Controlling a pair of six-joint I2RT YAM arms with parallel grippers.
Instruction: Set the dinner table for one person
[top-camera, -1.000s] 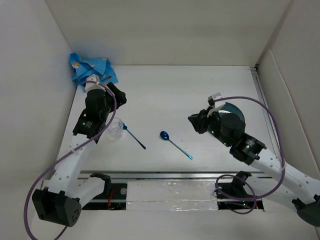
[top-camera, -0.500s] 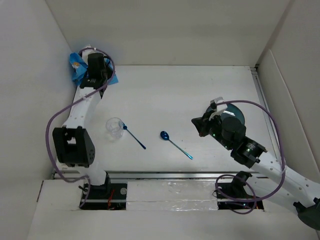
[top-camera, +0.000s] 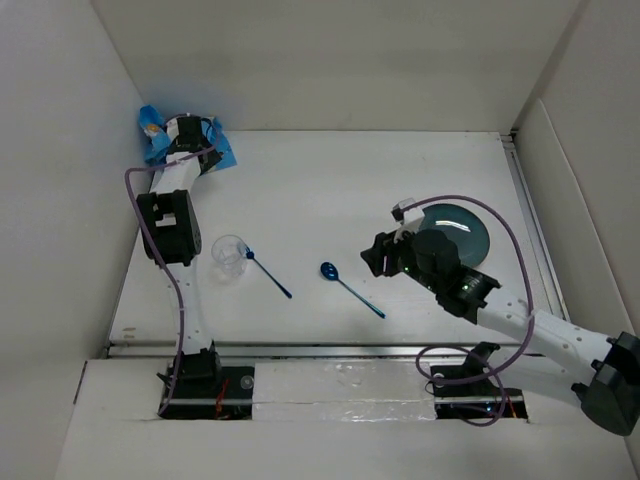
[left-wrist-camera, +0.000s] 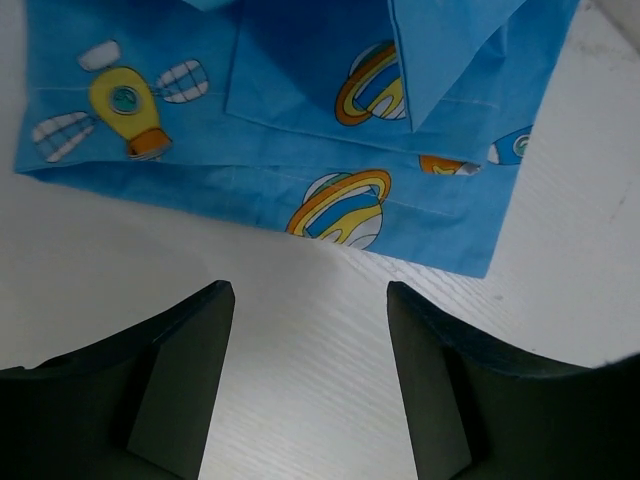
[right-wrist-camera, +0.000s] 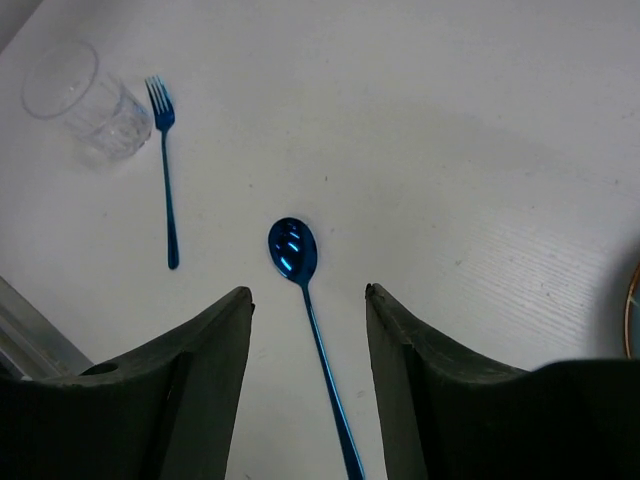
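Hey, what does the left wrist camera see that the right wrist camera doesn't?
Only the left wrist view shows the blue patterned placemat, lying just beyond the open left gripper. Only the right wrist view shows the glass, fork, spoon and a sliver of the plate, framed by the open right gripper. Both share the white dinner table and open, empty jaws.

Left hand (left-wrist-camera: 308, 300) spread wide above dinner table (left-wrist-camera: 560, 260), folded blue planet-print placemat (left-wrist-camera: 300, 120) just beyond
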